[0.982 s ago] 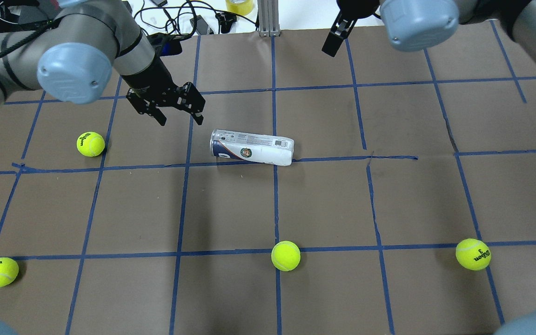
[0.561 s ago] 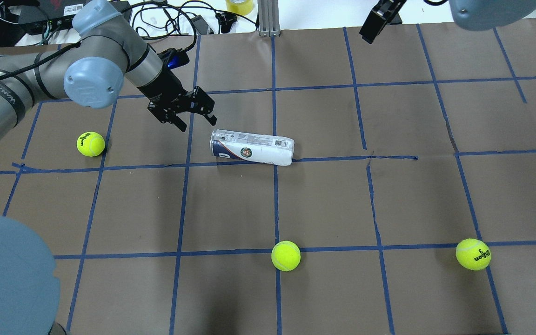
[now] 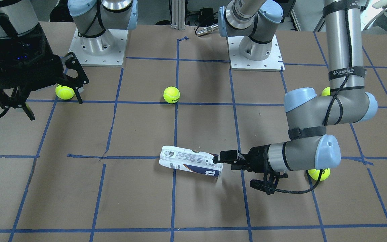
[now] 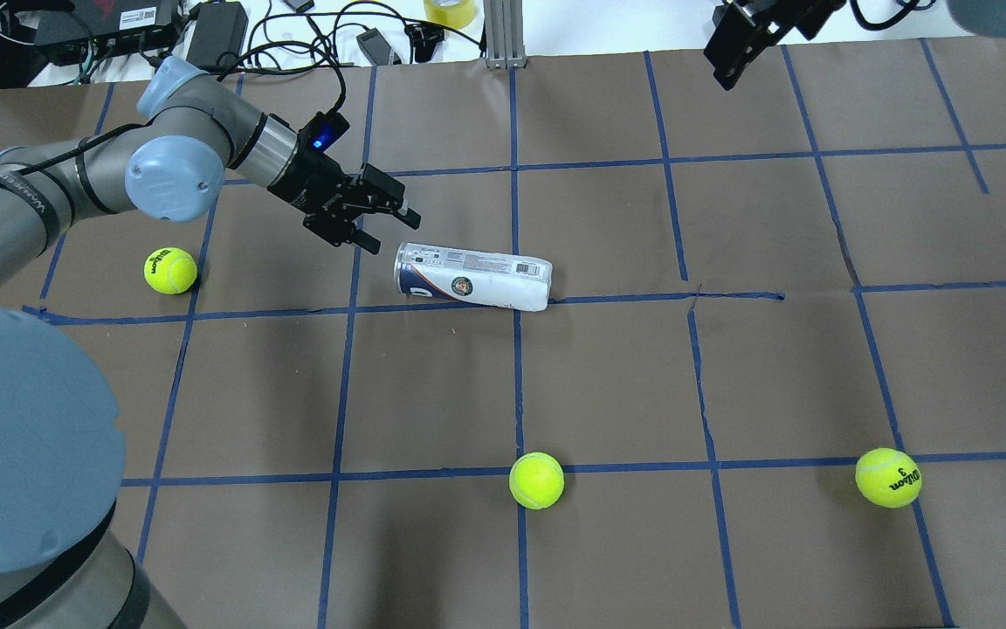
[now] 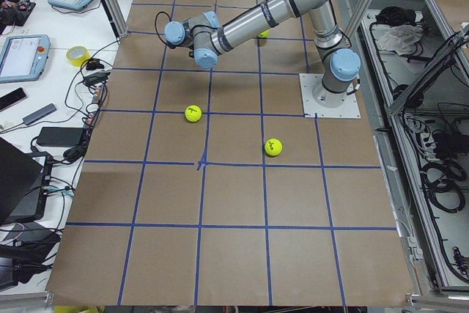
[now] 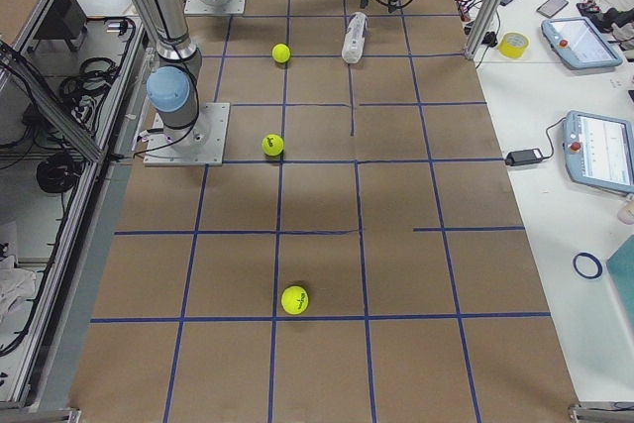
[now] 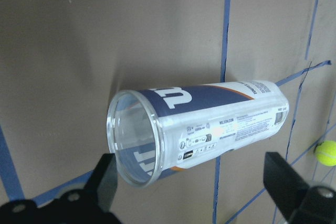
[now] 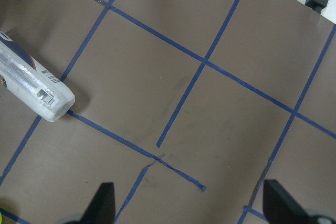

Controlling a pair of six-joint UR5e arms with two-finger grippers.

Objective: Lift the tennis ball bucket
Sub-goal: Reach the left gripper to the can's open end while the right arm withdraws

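Lying on its side on the table [image 4: 608,376], the tennis ball bucket [image 4: 472,277] is near the middle, a bit toward the far side in the overhead cam. It's flat on the brown paper, not lifted. Its white closed end points to the robot's right & sits by a spot where two blue tape lines [image 4: 337,478] cross. Its clear open end, w/ the navy part, points to the robot's left.

The left gripper [image 4: 392,231] is low, tipped sideways, just beside that open end. Its two fingers [image 7: 102,184] are spread wide. In the wrist cam one finger shows at each btm corner & the bucket's round mouth is right in front. The overhead cam shows a small gap, so nothing is pinched.

The right gripper [image 3: 54,106] hangs high up, well apart from the bucket, over the far right part of the table. It's spread wide too & holds nothing.

The overhead cam shows 3 balls: the left tennis ball [image 4: 170,270] to the left of the left gripper, the middle tennis ball [image 4: 536,480] on the close side, & the right tennis ball [image 4: 888,477] at the close right. All are well apart from the bucket.
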